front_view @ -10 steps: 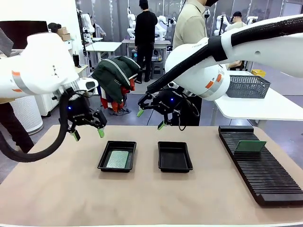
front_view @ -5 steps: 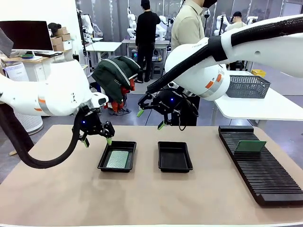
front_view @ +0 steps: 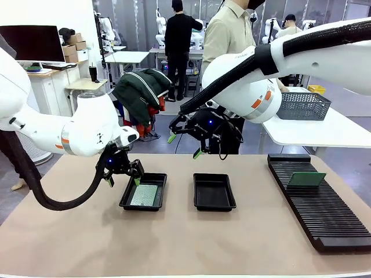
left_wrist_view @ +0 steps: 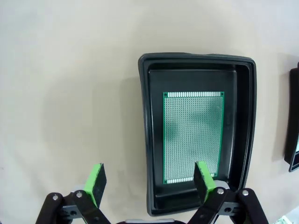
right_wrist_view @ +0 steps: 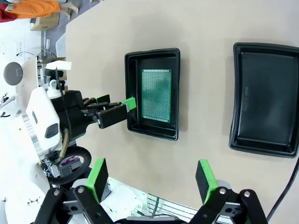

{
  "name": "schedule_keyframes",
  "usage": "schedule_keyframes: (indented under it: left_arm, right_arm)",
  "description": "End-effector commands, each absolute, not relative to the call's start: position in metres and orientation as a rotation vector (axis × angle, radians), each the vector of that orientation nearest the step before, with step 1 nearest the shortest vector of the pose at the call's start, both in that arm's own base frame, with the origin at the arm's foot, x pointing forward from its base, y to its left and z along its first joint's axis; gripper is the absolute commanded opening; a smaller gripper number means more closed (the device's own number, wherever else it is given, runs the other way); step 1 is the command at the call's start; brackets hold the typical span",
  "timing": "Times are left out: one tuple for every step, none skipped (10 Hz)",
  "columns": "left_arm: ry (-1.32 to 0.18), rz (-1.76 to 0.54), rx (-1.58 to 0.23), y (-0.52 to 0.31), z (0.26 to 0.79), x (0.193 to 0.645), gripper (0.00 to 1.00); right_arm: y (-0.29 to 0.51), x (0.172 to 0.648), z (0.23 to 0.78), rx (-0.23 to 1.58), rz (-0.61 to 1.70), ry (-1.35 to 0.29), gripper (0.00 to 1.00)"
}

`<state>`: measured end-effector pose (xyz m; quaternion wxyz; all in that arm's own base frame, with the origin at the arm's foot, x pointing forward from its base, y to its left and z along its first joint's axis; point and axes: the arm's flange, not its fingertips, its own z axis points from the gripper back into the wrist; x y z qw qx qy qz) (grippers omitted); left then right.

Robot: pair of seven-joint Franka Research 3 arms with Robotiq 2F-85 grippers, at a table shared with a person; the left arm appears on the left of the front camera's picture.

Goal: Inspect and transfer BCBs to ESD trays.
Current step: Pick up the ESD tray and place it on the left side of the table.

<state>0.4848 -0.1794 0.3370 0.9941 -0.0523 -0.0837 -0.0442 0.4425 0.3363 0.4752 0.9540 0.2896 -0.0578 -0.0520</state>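
Note:
Two black ESD trays lie side by side at mid-table. The left ESD tray (front_view: 125, 198) (left_wrist_view: 145, 140) (right_wrist_view: 152, 53) holds one green BCB (front_view: 145, 195) (left_wrist_view: 192, 135) (right_wrist_view: 156, 95) flat on its floor. Nothing lies in the right ESD tray (front_view: 214, 191) (right_wrist_view: 266, 98). My left gripper (front_view: 123, 178) (left_wrist_view: 150, 179) hangs open low over the left tray's near-left rim, one finger above the board and the other outside the tray. Higher up behind the right tray, my right gripper (front_view: 184, 146) (right_wrist_view: 152, 179) is open and holds nothing. Another green BCB (front_view: 306, 179) stands upright in the rack.
A long black slotted rack (front_view: 322, 208) runs along the table's right side. On a white table behind it stands a grey mesh basket (front_view: 303, 106). A person stands at the far side behind my right arm. Bare tan table surrounds the trays.
My left arm has swung right and down, bringing its open gripper from the table's left to the left tray's rim. The right arm has stayed put.

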Motion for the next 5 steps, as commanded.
schedule_keyframes:
  left_arm:
    - [-0.189, -0.081, -0.061, -0.187, 0.326, 0.493, 1.00]
    - [-0.189, -0.085, -0.051, -0.188, 0.322, 0.495, 1.00]
    - [-0.193, -0.091, -0.040, -0.190, 0.319, 0.496, 1.00]
    - [-0.192, -0.095, -0.028, -0.191, 0.317, 0.496, 1.00]
    - [-0.190, -0.100, -0.020, -0.193, 0.315, 0.496, 1.00]
  right_arm:
    - [0.339, 0.443, 0.474, 0.571, -0.125, -0.127, 1.00]
    - [0.339, 0.443, 0.474, 0.571, -0.125, -0.127, 1.00]
    - [0.339, 0.443, 0.474, 0.571, -0.125, -0.127, 1.00]
    - [0.339, 0.443, 0.474, 0.571, -0.125, -0.127, 1.00]
    - [0.339, 0.443, 0.474, 0.571, -0.125, -0.127, 1.00]
